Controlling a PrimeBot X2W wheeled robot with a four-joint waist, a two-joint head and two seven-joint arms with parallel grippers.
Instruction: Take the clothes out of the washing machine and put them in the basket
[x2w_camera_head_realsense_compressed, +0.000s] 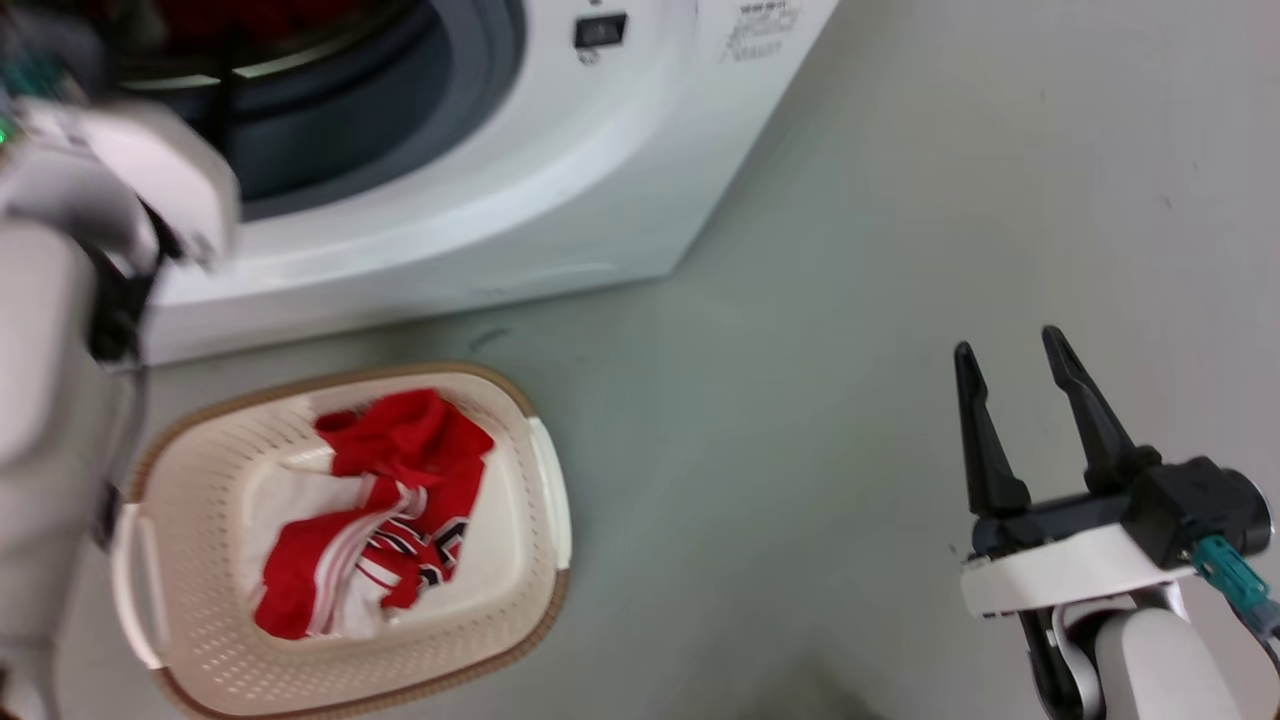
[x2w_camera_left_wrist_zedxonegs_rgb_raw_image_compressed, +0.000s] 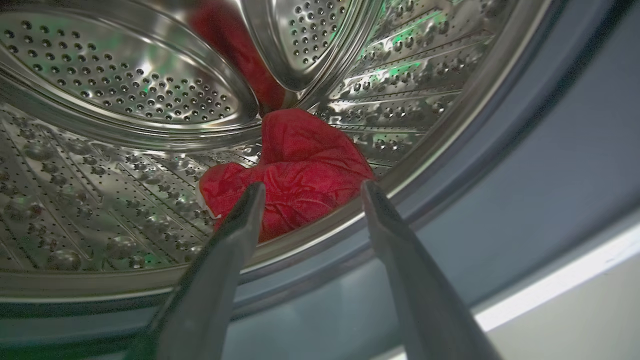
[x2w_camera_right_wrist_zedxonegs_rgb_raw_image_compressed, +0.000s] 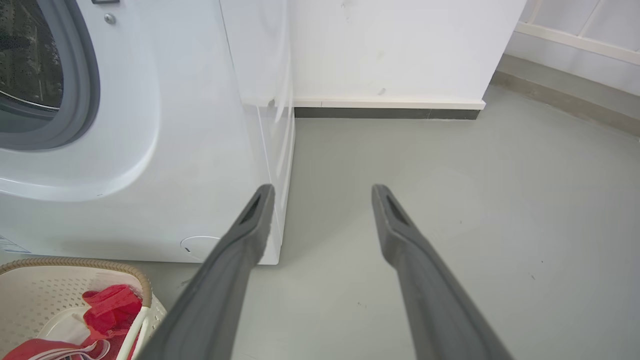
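well, some of the clothes already lie in the basket, a red-and-white heap with dark lettering. the basket sits on the floor just before the washing machine. one more red garment lies crumpled low in the steel drum, near the front lip and the grey door seal. a further red patch shows deeper between the drum's ribs, though i cannot tell whether it is cloth or a reflection.

the left claw is at the mouth of the drum, its fingers spread apart and pointing at that garment. in the wrist view one tip sits to each side of it, and the claw holds nothing. the right claw hangs over bare floor, well apart from machine and basket, fingers likewise apart and empty.

the garment looks thin, soft and light. it will likely drape and trail once lifted, so a hem could snag on the seal. the raised fold at the middle of the bundle seems the best hold: pinching there should gather several layers and keep the loose ends short.
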